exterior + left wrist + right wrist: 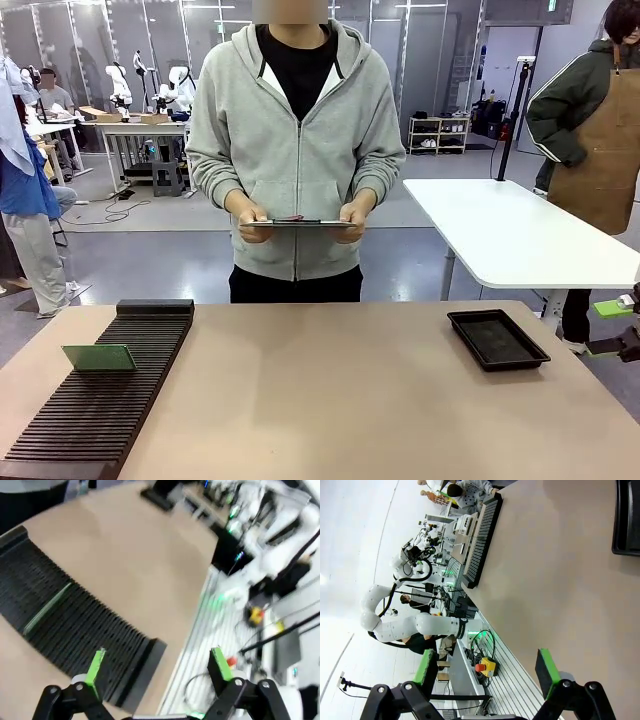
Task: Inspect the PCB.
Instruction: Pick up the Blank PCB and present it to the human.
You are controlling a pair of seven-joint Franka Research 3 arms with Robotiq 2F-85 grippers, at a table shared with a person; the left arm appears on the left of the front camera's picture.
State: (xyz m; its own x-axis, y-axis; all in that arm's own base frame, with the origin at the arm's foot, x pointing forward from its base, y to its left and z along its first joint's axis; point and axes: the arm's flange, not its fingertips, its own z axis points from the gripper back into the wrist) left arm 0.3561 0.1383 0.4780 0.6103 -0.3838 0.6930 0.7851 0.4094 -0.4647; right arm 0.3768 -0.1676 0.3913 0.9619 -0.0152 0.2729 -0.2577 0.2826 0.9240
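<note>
- Table [330,400]: spreads out below and ahead of both claws.
- Person [295,150]: stands across the table, far beyond either claw, and holds a dark tablet [297,222] level in both hands.
- Rack [75,625]: black and slotted, it lies under and just ahead of the left claw. It is well away from the right claw, across the table.
- Tray [626,517]: shallow, black and bare, it sits ahead of the right claw, apart from it.
- Left claw [158,655]: released, green pads wide apart with nothing between them. It hangs over the rack's near end.
- Right claw [487,655]: also released and holding nothing. It waits off the table's edge.
- PCB [100,357]: stands on its long edge in a rack slot, leaning a little. It is ahead of the left claw, past the fingertips, and nothing touches it.
- Handling, as a guess: the board looks light, thin and stiff. It may be smooth enough to slip, and its face probably marks easily.
- Hold: I would pinch the free top edge across its thickness, with the pads near the margin, then lift straight out of the slot.
</note>
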